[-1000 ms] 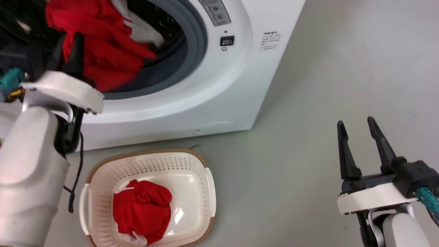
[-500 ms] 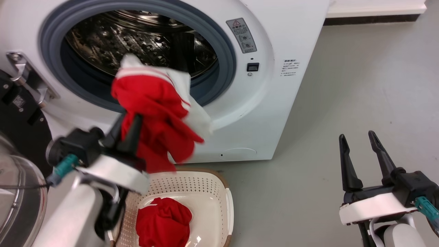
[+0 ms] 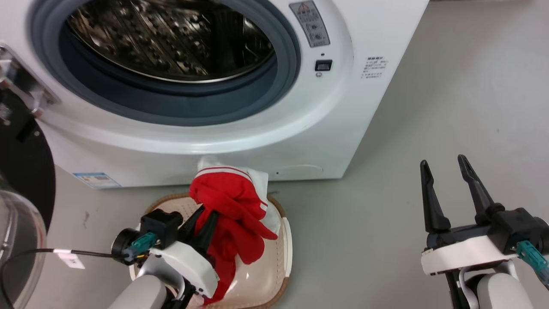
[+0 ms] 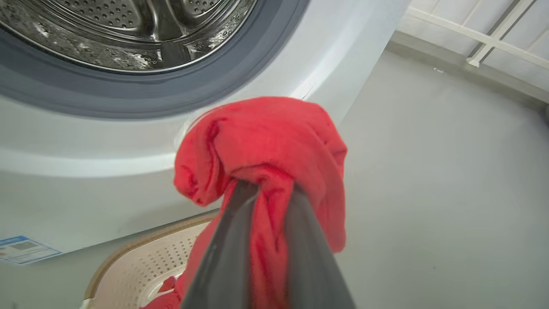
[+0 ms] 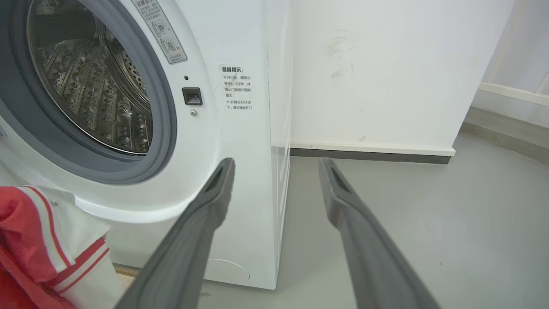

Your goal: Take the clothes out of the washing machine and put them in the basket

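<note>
One garment (image 3: 231, 201), red with a white panel and striped trim, is clamped in the left pincer (image 3: 206, 216). Its fingers are closed on a bunched fold. The cloth rises past the fingertips and drapes down on both sides of them.

Directly below this pincer sits the basket (image 3: 286, 244), so the load hangs over the basket opening with its lower end reaching inside. Red fabric shows low in the basket beneath the pincer. It is very likely a separate piece, not the tail of the held garment.

Ahead of and above the pincer stands the washing machine (image 3: 257, 128), with its door (image 3: 19, 240) swung aside. The visible portion of the drum (image 3: 171, 38) presents bare perforated steel.

The right pincer (image 3: 442, 163) is spread apart and holds nothing. It is well to the side of the basket, over the floor (image 3: 407, 107).

Status assessment: extraction appears complete for the drum area in view. Remaining steps:
1. Lower the left pincer.
2. Release the garment into the basket.
3. Verify the hidden lower drum.
</note>
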You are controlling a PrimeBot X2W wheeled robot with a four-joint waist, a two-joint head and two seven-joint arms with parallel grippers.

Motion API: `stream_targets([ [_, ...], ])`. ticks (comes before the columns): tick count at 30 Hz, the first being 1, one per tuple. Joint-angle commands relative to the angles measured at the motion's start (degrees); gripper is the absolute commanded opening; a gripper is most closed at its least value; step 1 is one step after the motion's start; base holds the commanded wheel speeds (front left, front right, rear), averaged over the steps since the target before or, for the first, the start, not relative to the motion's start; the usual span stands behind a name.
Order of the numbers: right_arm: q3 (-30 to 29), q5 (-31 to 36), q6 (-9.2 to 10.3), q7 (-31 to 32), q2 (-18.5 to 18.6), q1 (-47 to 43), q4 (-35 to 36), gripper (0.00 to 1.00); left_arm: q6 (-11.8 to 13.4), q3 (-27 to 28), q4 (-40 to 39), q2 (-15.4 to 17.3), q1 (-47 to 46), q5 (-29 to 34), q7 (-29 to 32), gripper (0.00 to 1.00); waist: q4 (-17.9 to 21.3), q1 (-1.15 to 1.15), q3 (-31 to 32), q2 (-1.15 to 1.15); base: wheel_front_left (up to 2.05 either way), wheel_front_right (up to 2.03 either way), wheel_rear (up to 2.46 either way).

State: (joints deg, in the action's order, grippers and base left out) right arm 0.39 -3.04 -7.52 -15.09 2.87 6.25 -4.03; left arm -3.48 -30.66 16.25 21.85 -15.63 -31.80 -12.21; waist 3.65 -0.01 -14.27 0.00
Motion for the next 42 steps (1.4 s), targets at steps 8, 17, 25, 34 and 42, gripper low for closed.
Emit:
stream_targets([
  [8,1.1,-0.9,0.06,-0.1,0.0,4.1,1.4,1.00,-2.0,-1.2,15.9,-3.7,-7.3,0.6,-1.8,0.00,4.6,0.01,-11.0,0.00,0.00,0.00,0.00],
  [17,2.1,-2.3,0.06,-0.1,0.0,7.0,3.0,1.00,-3.1,-1.4,31.5,-6.1,-15.7,1.9,-2.9,0.00,8.5,0.01,-21.1,0.00,0.00,0.00,0.00],
  [25,2.3,-3.9,0.05,-0.1,0.0,9.2,5.5,1.00,-3.6,-1.8,42.3,-4.5,-23.4,3.8,-3.0,0.00,11.2,0.01,-29.8,0.00,0.00,0.00,0.00],
  [34,2.3,-4.8,0.05,-0.1,0.0,10.2,6.8,1.00,-3.3,-1.1,49.2,-3.6,-28.3,4.6,-3.0,0.00,12.7,0.01,-36.0,0.00,0.00,0.00,0.00],
  [42,2.1,-5.0,0.06,-0.1,0.0,11.1,7.0,1.00,-2.3,-0.8,52.6,-3.9,-31.6,4.8,-3.0,0.00,13.0,0.01,-38.4,0.00,0.00,0.00,0.00],
])
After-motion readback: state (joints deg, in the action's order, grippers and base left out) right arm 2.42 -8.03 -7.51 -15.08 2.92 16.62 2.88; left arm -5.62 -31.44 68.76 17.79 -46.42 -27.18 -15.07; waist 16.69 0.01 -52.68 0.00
